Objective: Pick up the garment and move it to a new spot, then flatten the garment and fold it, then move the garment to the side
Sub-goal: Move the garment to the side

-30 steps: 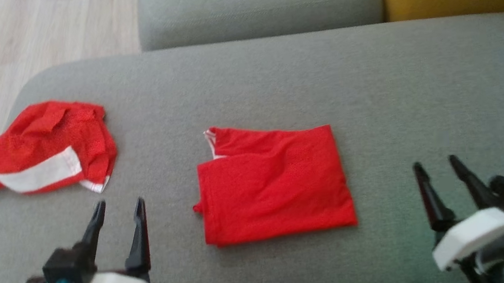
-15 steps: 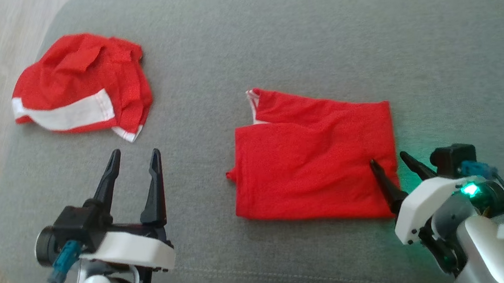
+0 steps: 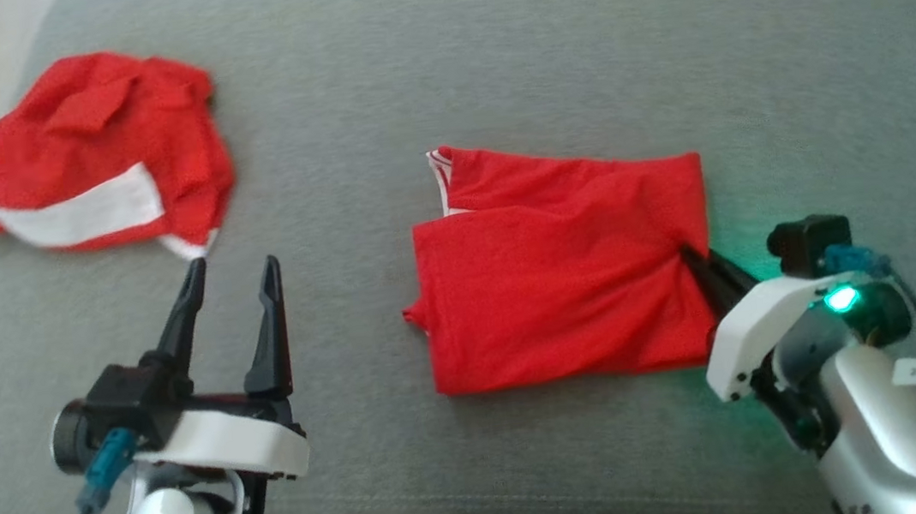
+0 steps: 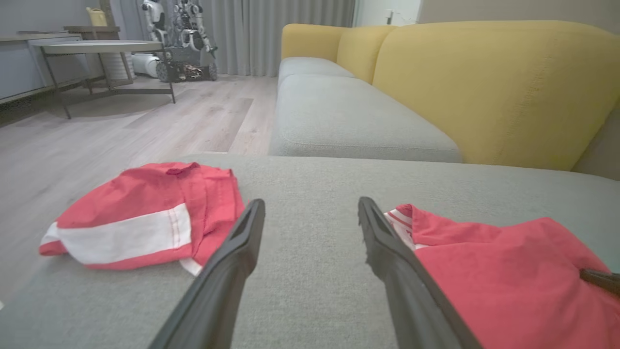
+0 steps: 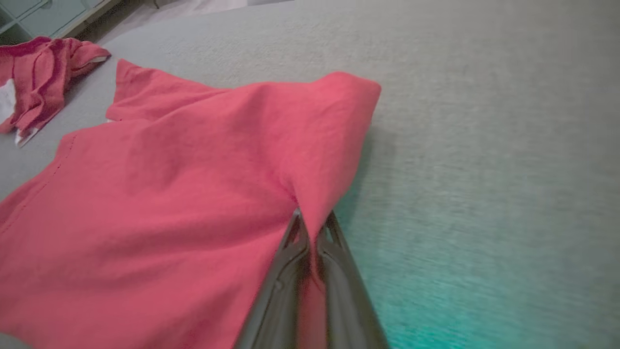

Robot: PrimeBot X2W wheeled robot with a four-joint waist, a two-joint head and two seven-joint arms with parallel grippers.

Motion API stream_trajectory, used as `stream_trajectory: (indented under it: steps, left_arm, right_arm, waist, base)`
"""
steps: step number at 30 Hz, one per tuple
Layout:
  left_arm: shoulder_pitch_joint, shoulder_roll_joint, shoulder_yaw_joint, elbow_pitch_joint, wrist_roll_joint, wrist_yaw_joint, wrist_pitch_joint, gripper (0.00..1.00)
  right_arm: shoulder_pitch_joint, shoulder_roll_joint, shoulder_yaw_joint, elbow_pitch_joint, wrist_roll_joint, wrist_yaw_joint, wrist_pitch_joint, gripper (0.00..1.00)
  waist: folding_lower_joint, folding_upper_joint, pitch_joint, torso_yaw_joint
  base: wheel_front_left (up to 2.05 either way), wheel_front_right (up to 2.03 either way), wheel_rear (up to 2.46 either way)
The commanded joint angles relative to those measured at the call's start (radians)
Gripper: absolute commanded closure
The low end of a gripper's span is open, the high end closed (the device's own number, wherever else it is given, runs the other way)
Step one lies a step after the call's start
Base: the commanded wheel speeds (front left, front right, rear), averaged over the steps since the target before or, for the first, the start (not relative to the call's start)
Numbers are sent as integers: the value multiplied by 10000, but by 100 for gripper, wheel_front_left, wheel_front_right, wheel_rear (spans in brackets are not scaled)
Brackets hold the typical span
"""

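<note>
Head view: the right claw (image 3: 693, 258) pinches the right edge of the folded red garment (image 3: 551, 281), which lies in the middle of the sofa (image 3: 487, 55). The left claw (image 3: 233, 270) is spread wide near a crumpled red cloth (image 3: 88, 152).

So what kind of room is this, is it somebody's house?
It looks like a living room, maybe a mock-up one for testing: a grey sofa with yellow back cushions, a wooden floor, and another robot parked by the curtains.
</note>
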Motion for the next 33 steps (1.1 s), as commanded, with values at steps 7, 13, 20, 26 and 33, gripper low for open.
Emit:
stream_trajectory:
  steps: [7, 13, 20, 26, 33]
  left_arm:
    - [-541, 192, 541, -537, 246, -144, -120, 0]
    - [-821, 260, 501, -675, 382, -209, -121, 0]
    - [-1604, 249, 266, -846, 532, -408, -77, 0]
    - [-1972, 326, 210, -807, 569, -524, -67, 0]
    - [-2101, 405, 252, -777, 552, -524, -80, 0]
  right_arm:
    - [-635, -1111, -357, -781, -8, -7, 6, 100]
    - [-1287, -1856, -1311, -925, 8, -7, 55, 100]
    - [-2544, -2839, -2245, -684, -11, -7, 164, 100]
    - [-3413, -3244, -2714, -272, 276, -7, -133, 100]
    - [-3674, -3103, -3298, -38, 111, -7, -516, 100]
  waist:
    - [0, 0, 131, -1688]
    - [0, 0, 536, -2446]
    - [0, 0, 1417, -2770]
    - [0, 0, 1892, -2871]
    - [0, 0, 2186, -2976]
  base:
    - [0, 0, 0]
    - [0, 0, 0]
    - [0, 0, 0]
    - [0, 0, 0]
    - [0, 0, 0]
